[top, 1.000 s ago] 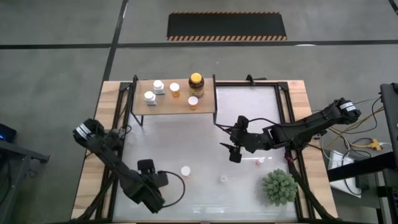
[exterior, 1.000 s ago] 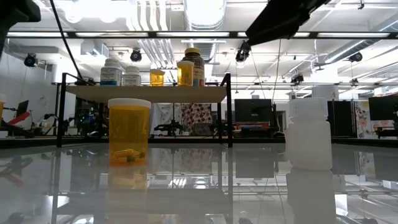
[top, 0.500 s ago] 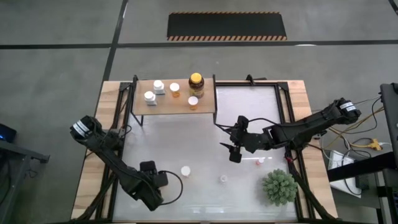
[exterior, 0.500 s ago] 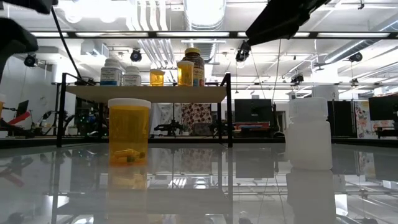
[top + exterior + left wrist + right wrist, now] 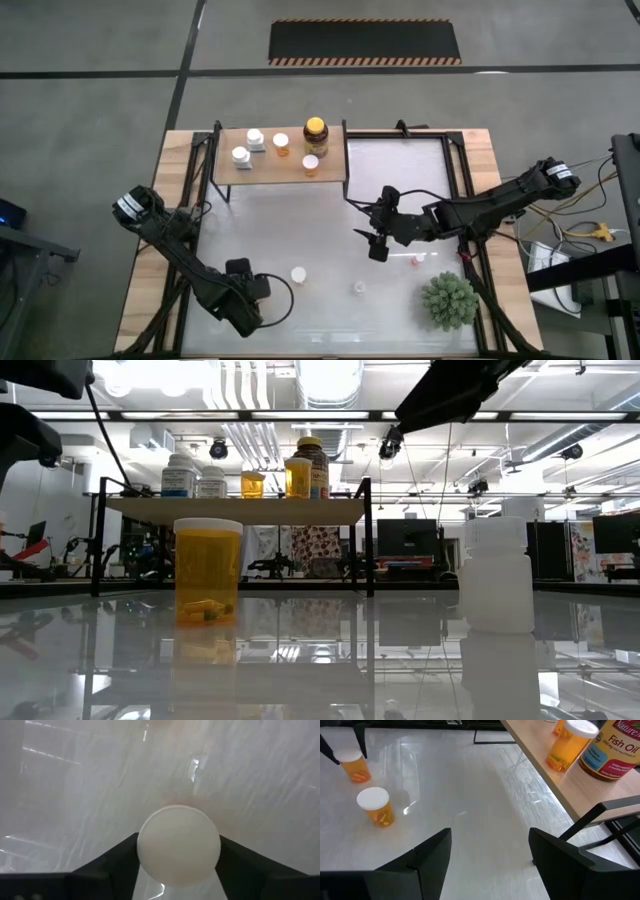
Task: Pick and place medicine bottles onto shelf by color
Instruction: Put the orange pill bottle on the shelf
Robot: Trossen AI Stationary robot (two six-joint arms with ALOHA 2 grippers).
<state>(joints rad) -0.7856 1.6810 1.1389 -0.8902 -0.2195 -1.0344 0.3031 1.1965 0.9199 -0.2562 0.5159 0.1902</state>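
Note:
My left gripper (image 5: 238,268) is near the table's near-left part, closing on an orange white-capped bottle (image 5: 178,851), which the right wrist view shows as an orange bottle (image 5: 351,766). My right gripper (image 5: 378,246) hovers open (image 5: 490,865) over mid-table, right of the shelf (image 5: 285,172). An orange bottle (image 5: 298,273) and a white bottle (image 5: 359,287) stand upright on the tabletop. On the shelf stand two white bottles (image 5: 248,147), two orange ones (image 5: 311,165) and the amber yellow-capped jar (image 5: 315,128). My left gripper is closing on the orange bottle with its two fingers (image 5: 117,855) still apart, one on each side of the white cap (image 5: 178,851). The fingers come from above, pointing down, and the bottle's cap faces the wrist camera. Its base is on the table.
A spiky green plant (image 5: 448,300) sits at the near-right corner. A small pale object (image 5: 415,260) lies on the table by my right gripper. The black shelf frame (image 5: 345,190) stands beside my right arm. Open tabletop lies between shelf and the standing bottles.
My left arm has shifted a little: its elbow has moved toward the table's left edge, and more of the arm now shows in the low view's upper left corner. The right arm and the standing bottles have stayed where they were.

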